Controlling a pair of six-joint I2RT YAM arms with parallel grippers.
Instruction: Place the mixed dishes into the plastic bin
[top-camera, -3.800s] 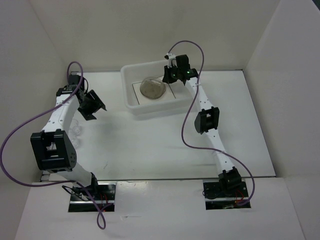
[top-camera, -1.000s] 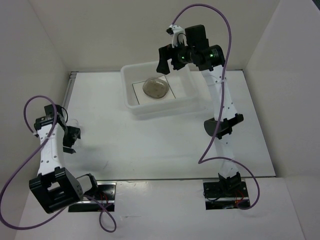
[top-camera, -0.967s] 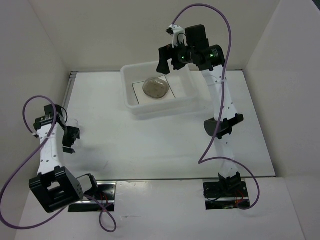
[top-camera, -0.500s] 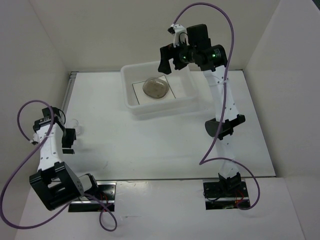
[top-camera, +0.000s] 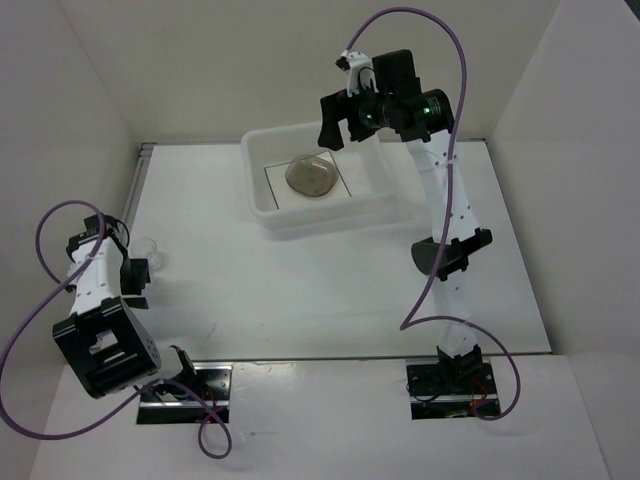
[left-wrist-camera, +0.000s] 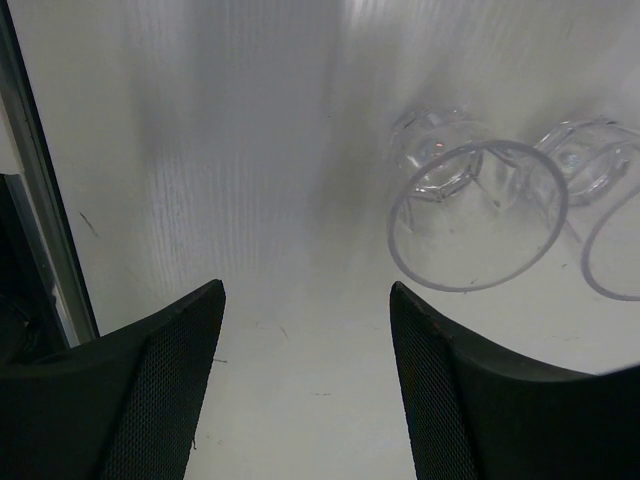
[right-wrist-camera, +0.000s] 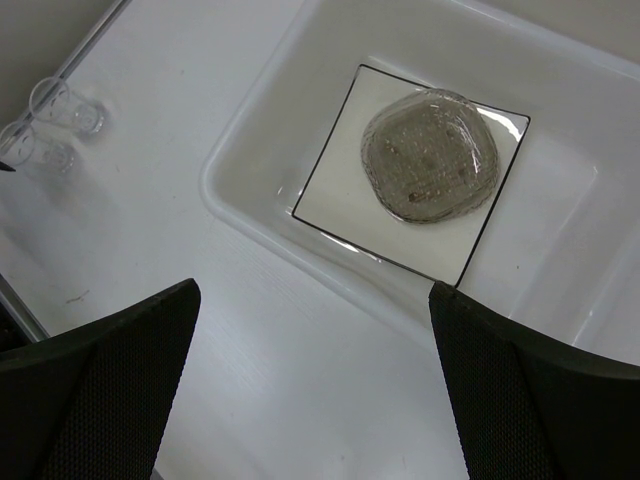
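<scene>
White walls close in a white worktop on three sides. The plastic bin sits at the far middle of it. Inside, the square plate lies flat on the bin floor, and the speckled dish rests on the plate, roughly centred.

The right arm rises from its base at the near edge and bends at an elbow over the right half of the worktop. It then reaches up and away to a wrist held high by the bin's far right corner. The wrist is turned toward the left, and its camera looks down into the bin. The right pincer has its jaws wide apart and holds nothing; the plate and dish show in the gap between the fingers.

The left arm is folded tight against the left edge of the worktop. Its large elbow joint sits near the base, its forearm runs away from the base, and its wrist is bent back down. The left pincer is low over the worktop, jaws apart and empty. Just beyond its fingertips and to the right stands a clear cup, with a second cup close beside it at the frame's right edge. Both cups are on the bare worktop, well apart from the bin, and neither finger touches them.
</scene>
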